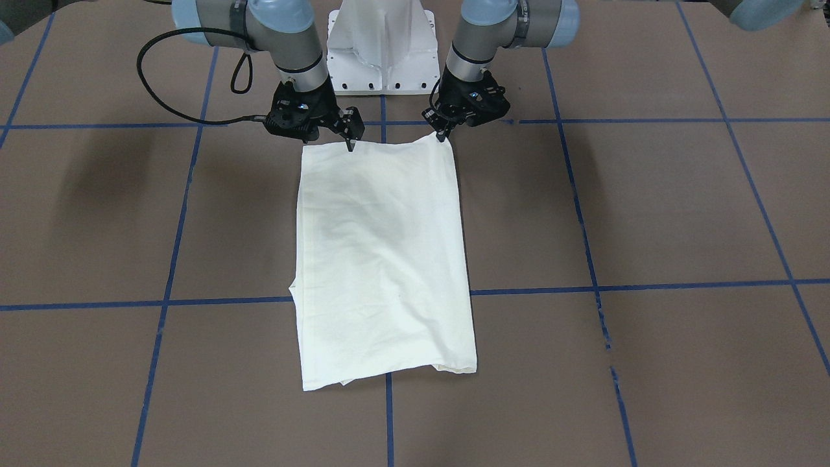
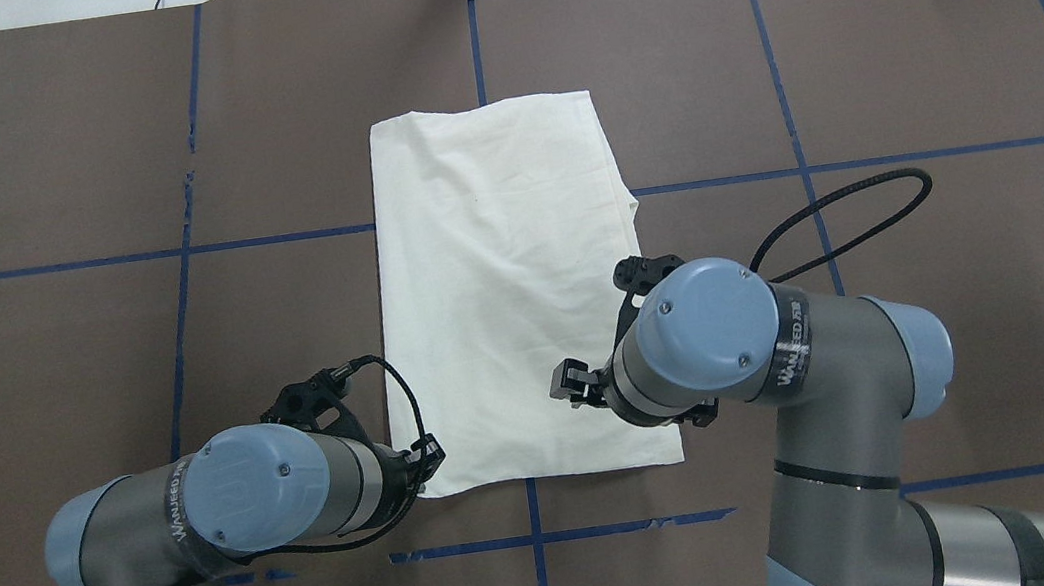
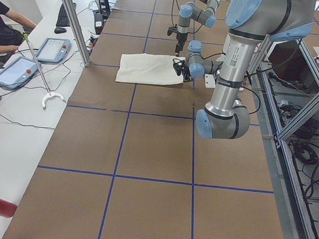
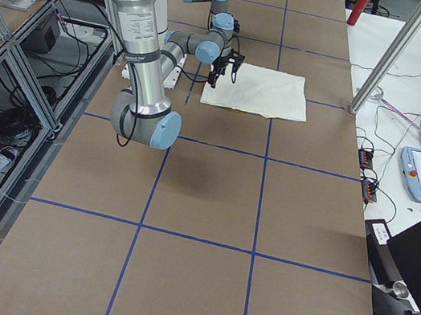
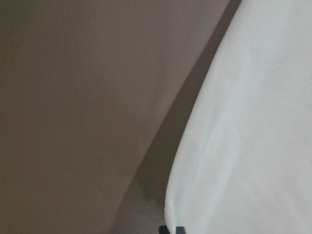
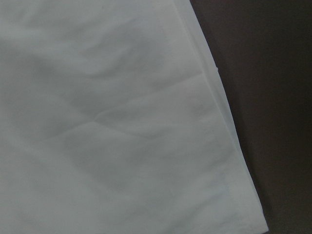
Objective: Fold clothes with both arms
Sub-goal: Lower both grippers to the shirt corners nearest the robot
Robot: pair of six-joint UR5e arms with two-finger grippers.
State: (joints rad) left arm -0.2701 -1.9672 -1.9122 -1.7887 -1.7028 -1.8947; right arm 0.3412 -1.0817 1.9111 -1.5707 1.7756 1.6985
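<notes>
Near the robot-side edge of the tabletop (image 1: pixel 648 207), the left gripper (image 1: pixel 443 135) pinches one near corner of the folded cream T-shirt (image 1: pixel 382 259). The right gripper (image 1: pixel 351 139) stands at the same hem, open and holding nothing. The shirt lies mid-table, stretching toward the far edge.

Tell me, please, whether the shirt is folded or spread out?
Folded: the shirt lies as a narrow rectangle, no sleeves showing, with layered edges peeking out along its border.

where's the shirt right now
In the front-facing view the shirt lies folded, centre, across a blue tape line, with the left pincer and right pincer at its top edge.
</notes>
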